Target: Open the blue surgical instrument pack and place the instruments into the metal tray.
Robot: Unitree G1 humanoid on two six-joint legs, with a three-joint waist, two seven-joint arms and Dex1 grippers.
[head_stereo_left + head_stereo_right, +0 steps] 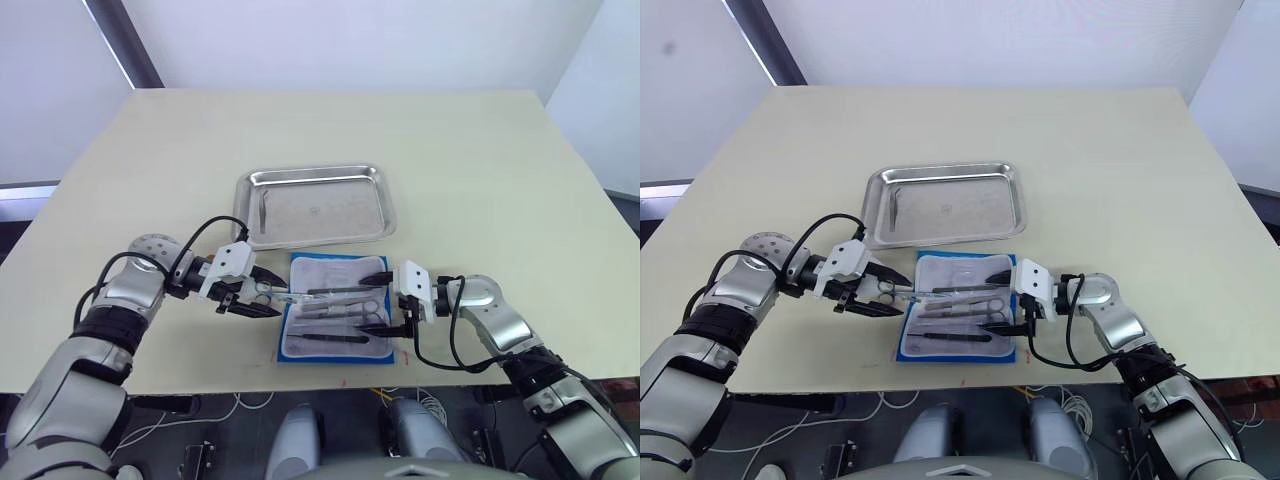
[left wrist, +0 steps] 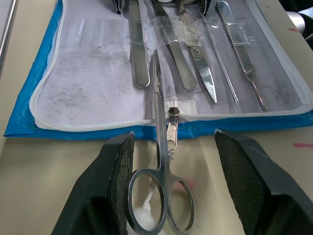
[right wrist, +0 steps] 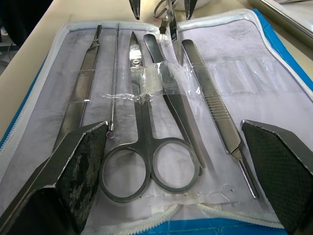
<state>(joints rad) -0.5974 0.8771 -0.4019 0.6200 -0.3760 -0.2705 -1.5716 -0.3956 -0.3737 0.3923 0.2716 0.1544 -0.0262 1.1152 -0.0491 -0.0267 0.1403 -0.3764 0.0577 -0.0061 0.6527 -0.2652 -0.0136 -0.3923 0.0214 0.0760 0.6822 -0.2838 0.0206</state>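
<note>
Scissors [image 2: 161, 196] between spread left tool [image 2: 176, 188] fingers | pack [image 1: 335, 308] just beside

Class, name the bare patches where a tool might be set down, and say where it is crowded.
Free: the tray floor apart from one tool by its left rim, and the table beyond it. Crowded: the open pack, flanked by the left gripper and right gripper.

- Silver-grey metallic arm shells with black joint bands.
- White wrist blocks behind each gripper.
- Black looping cables along both forearms.
- Black textured fingers [image 2: 247, 183], wedge-shaped.
</note>
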